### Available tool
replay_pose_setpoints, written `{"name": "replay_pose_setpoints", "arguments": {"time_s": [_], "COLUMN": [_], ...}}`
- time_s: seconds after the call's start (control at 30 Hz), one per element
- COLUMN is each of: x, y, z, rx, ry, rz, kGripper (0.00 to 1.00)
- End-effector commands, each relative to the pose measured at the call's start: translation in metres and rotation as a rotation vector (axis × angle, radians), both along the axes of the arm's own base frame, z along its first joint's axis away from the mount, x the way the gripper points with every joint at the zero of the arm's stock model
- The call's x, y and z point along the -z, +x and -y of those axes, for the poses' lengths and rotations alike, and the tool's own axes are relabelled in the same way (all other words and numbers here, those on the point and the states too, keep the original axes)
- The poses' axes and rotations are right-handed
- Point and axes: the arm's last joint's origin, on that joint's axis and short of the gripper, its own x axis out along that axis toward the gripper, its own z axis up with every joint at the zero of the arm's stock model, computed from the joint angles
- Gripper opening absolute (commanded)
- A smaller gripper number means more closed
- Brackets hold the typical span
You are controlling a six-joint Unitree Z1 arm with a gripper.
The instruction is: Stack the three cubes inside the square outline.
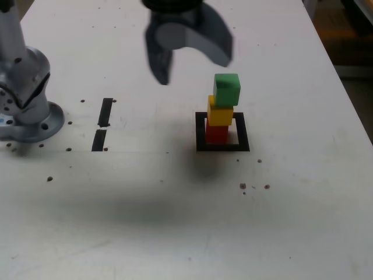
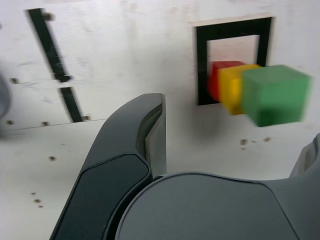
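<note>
The three cubes stand as one stack inside the square outline (image 1: 202,131) of black tape: the red cube (image 1: 217,133) at the bottom, the yellow cube (image 1: 220,112) on it, the green cube (image 1: 227,88) on top, sitting slightly askew. The wrist view shows the same stack, red cube (image 2: 216,80), yellow cube (image 2: 231,89), green cube (image 2: 275,95), over the outline (image 2: 202,65). My gripper (image 1: 193,67) hangs above the stack and toward the exterior view's left, apart from it. Its jaws are spread wide with nothing between them, and one dark finger (image 2: 150,130) shows in the wrist view.
Two short black tape strips (image 1: 102,124) lie on the white table toward the exterior view's left. The arm's grey base (image 1: 26,99) stands at the far left. Small screw holes dot the tabletop. The table's edge runs down the exterior view's right side.
</note>
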Motion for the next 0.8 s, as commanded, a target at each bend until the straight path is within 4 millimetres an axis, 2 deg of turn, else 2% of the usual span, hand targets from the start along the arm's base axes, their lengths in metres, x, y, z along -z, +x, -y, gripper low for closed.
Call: {"name": "replay_pose_setpoints", "arguments": {"time_s": [0.0, 0.17, 0.4, 0.53, 0.77], "x": [0.001, 0.016, 0.048, 0.068, 0.092], "y": [-0.015, -0.046, -0.073, -0.075, -0.062], "z": [-0.002, -0.008, -0.013, -0.017, -0.019], "rx": [-0.002, -0.013, -0.054, -0.049, -0.013], "ry": [0.006, 0.015, 0.002, -0.011, -0.025], "rz": [-0.011, -0.074, -0.168, -0.179, -0.161], "kGripper": [1.0, 1.0, 1.0, 1.0, 1.0]}}
